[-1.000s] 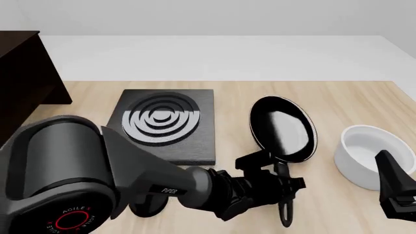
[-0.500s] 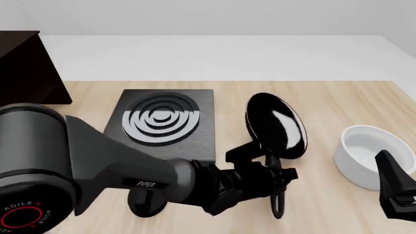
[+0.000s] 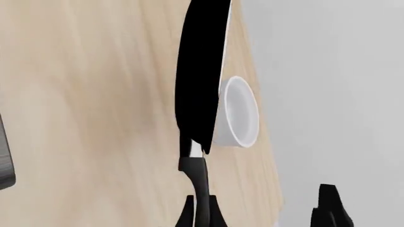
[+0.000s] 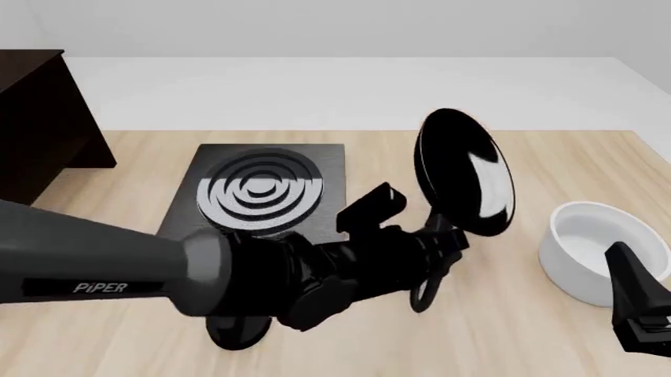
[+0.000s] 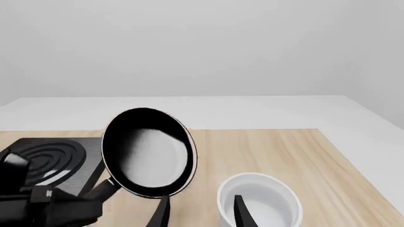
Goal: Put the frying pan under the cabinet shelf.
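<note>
left claw (image 4: 435, 245) grips the frying pan (image 4: 467, 173) handle; tilted high, it could slip before reaching the cabinet (image 4: 42, 118).

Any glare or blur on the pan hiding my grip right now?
Front view: white sheen on the frying pan, everything sharp, left claw dark against the handle. Left wrist view: pan edge-on, featureless black. Right wrist view: broad soft highlight inside the pan, no blur.

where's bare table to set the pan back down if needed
Bare wood lies between the stove plate and the white bowl, below the lifted frying pan held by the left gripper. More between cabinet shelf and stove plate. The near edge is crowded by the left arm.
</note>
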